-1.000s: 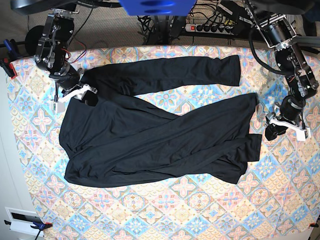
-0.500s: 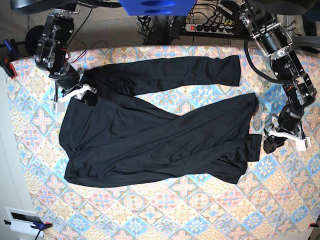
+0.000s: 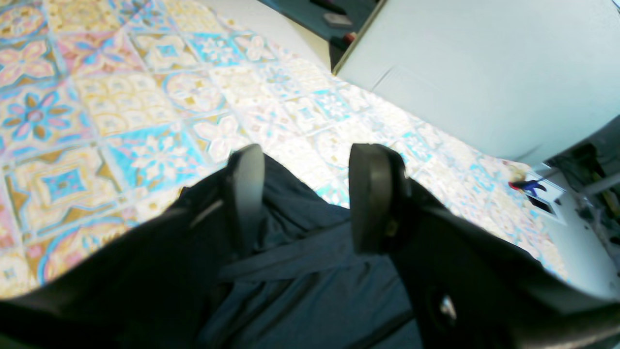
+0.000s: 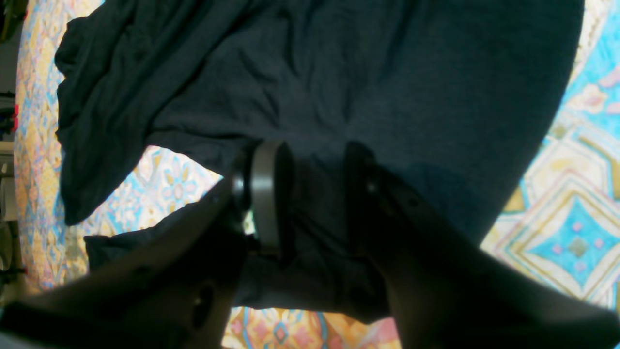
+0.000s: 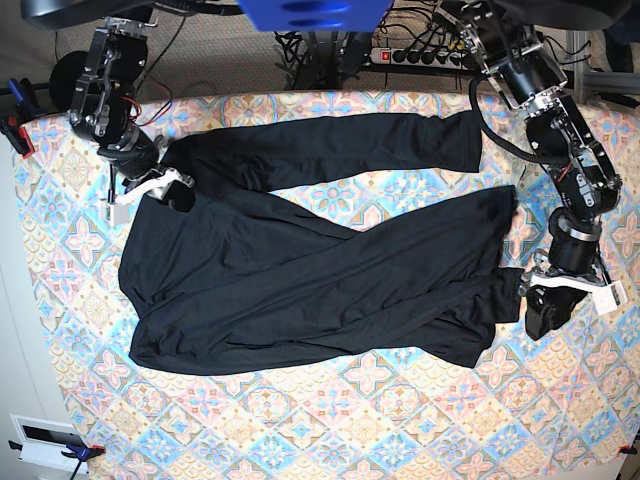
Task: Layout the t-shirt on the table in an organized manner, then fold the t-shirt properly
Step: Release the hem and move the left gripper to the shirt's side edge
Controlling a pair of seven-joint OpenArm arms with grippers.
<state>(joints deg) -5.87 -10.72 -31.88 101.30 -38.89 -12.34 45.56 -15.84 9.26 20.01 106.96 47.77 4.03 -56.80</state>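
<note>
Currently listed, one moment of the laying-out stage.

Item: t-shirt (image 5: 300,270), black, long-sleeved, lying on the table (image 5: 400,420). Body spread across the middle, creased diagonally; one sleeve stretched along the far edge, the other folded across the body toward the hem side. Not yet flat or squared.

Item: right gripper (image 4: 310,194). Jaws part-way closed with nothing between them, above the black fabric at the shoulder end; judged not to be pinching the cloth.

Item: left gripper (image 3: 302,194). Jaws apart, poised over the garment's edge near the sleeve end; dark cloth lies below and between them, but no pad visibly presses it. Whether any fabric is caught, I cannot tell.

Risks, judged:
- Thin drapey cloth may slip from a shallow pinch, leaving the edge crumpled.
- A pinch through two layers would drag the folded sleeve along with the body, worsening the twist.
- Uneven pulling by the two arms could skew the garment or shift it toward the table's edge.
- Patterned table covering may itself be snagged.

Containers: none in view; nothing to record as contents.
</note>
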